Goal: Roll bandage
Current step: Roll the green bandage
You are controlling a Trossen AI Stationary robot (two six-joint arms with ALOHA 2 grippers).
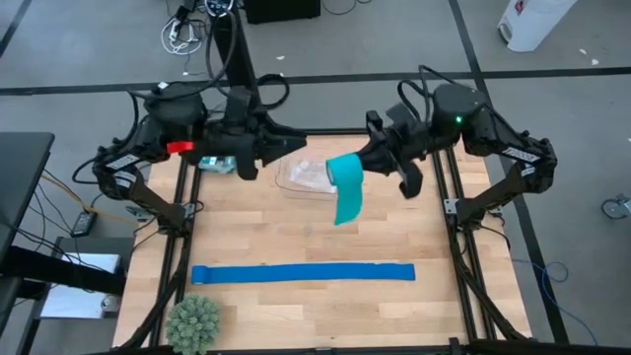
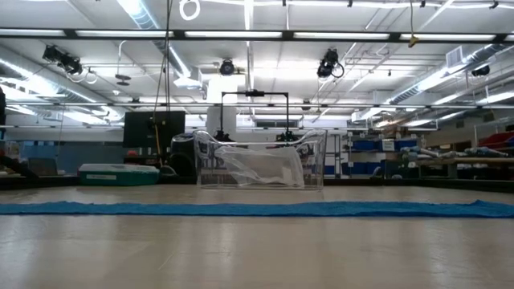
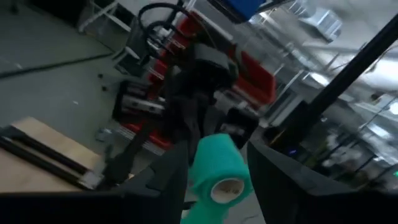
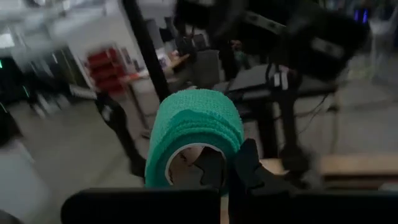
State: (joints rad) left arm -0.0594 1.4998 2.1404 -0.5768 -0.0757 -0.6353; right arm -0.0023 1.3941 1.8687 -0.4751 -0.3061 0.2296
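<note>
The bandage [image 1: 345,170] is a teal roll with a loose tail [image 1: 347,205] hanging below it, held up in the air over the middle of the table. My right gripper [image 1: 363,163] is shut on the roll, reaching level from the table's right. My left gripper [image 1: 296,148] points level at the roll from the left and is open. In the left wrist view the roll [image 3: 217,167] shows between its two spread fingers, and in the high view its fingertips stop short of the roll. My right gripper holds the roll at the rim of its hollow end [image 4: 239,149]. One finger [image 4: 210,169] seems to sit inside the core and the other [image 4: 249,167] outside the wall. The fingers come in level from the table's right. The roll is lifted clear, its tail hanging slack.
A royal-blue strip [image 1: 301,273] lies flat across the near part of the table. A clear plastic container [image 1: 304,177] stands at the far middle, below the roll. A green spiky ball [image 1: 192,320] sits at the near left corner and a teal pack [image 1: 212,163] at the far left.
</note>
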